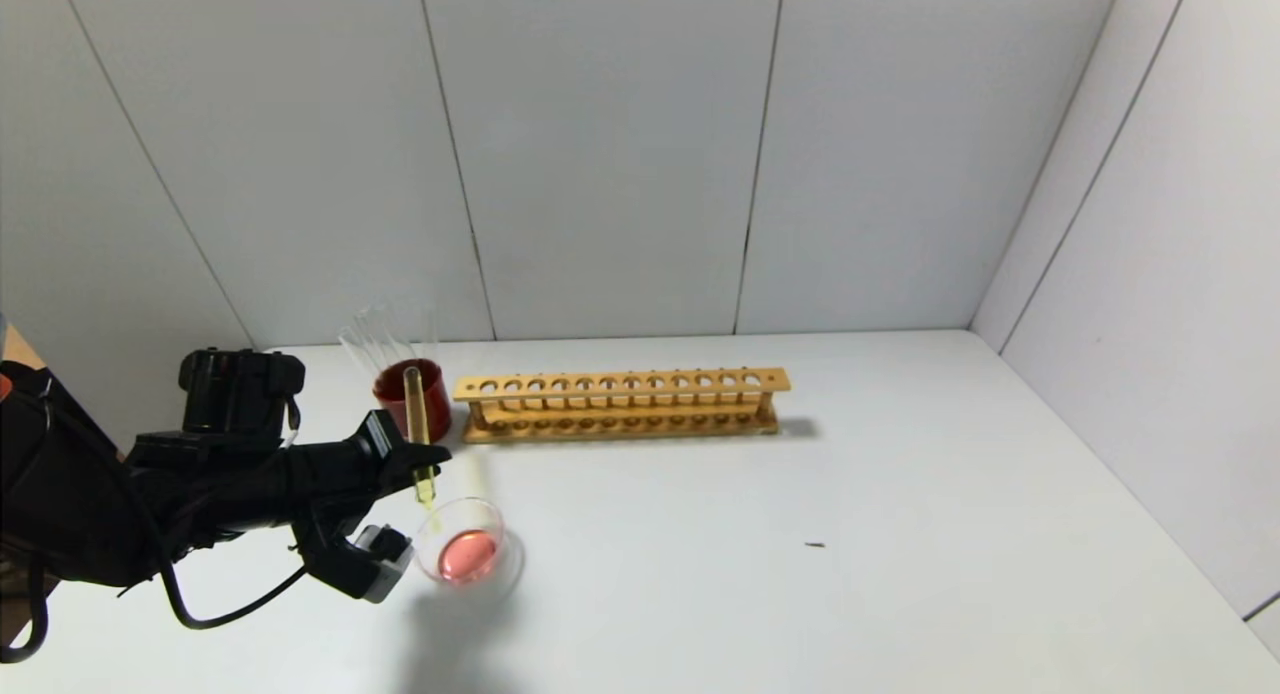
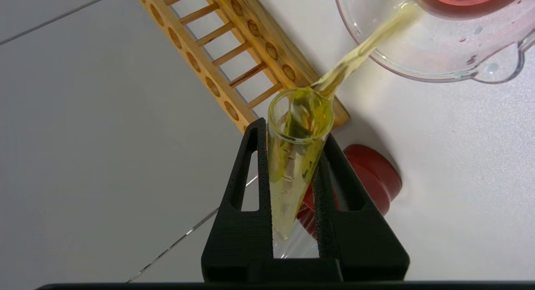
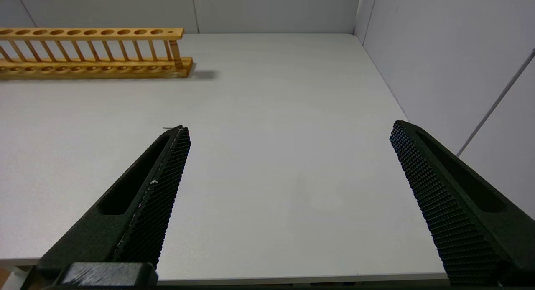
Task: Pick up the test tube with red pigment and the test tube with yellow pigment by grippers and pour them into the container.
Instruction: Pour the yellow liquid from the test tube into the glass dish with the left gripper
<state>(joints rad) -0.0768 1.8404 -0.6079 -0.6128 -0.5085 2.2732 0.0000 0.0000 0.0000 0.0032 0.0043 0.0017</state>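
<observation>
White table (image 1: 800,594): red already in the dish (image 1: 500,572), left gripper (image 2: 292,131) fingers clamped on the yellow tube (image 2: 296,156), mid-pour; right gripper (image 3: 288,131) gapes empty.

Right gripper (image 3: 288,156): out of the head view; wrist view cuts off both finger bases.
Container (image 2: 439,60): far rim cut off in left wrist view.
Dark red cup (image 2: 372,173): partly hidden behind the left gripper (image 2: 292,131).
Clear tubes in cup (image 1: 385,334): too faint to count.
</observation>
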